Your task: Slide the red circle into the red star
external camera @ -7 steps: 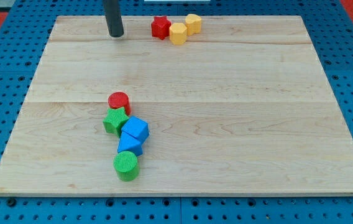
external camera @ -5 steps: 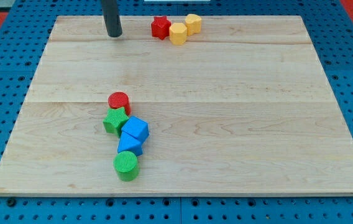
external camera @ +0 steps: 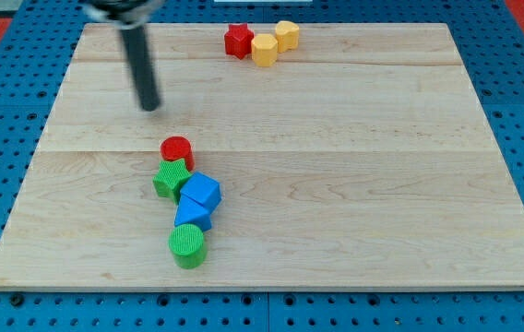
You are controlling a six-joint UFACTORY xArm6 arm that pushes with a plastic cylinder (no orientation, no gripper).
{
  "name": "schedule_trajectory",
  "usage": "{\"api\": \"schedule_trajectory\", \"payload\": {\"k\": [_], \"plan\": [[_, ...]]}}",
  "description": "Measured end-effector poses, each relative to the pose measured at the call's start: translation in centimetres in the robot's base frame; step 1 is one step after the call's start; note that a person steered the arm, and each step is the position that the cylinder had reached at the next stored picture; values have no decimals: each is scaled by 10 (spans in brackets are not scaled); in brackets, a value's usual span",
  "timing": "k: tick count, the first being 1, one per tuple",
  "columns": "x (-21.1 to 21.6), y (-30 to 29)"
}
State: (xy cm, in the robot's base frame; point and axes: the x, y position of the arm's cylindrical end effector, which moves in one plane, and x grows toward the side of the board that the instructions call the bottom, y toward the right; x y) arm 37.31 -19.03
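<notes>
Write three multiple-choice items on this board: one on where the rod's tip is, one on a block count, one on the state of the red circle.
1. Where is my tip?
A. above and to the view's left of the red circle, apart from it
B. pressed against the red star
C. beside the green circle

2. How many yellow blocks are there?
A. one
B. two
C. four

3. The red circle is
A. touching the red star
B. stacked on a blue block
C. right next to the green star, far from the red star

Answers: 1 A, bare wood shows between tip and circle. 2 B, two yellow blocks sit by the red star. 3 C, the red star is at the view's top.
</notes>
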Motion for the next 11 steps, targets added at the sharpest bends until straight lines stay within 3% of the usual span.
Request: {"api": "schedule_trajectory", "payload": {"k": [1, 2, 4, 6, 7, 8, 10, 11], "plan": [[54, -35], [113, -5], [111, 114], [70, 119], [96, 129], [101, 65], [-4, 125], [-11, 124]]}}
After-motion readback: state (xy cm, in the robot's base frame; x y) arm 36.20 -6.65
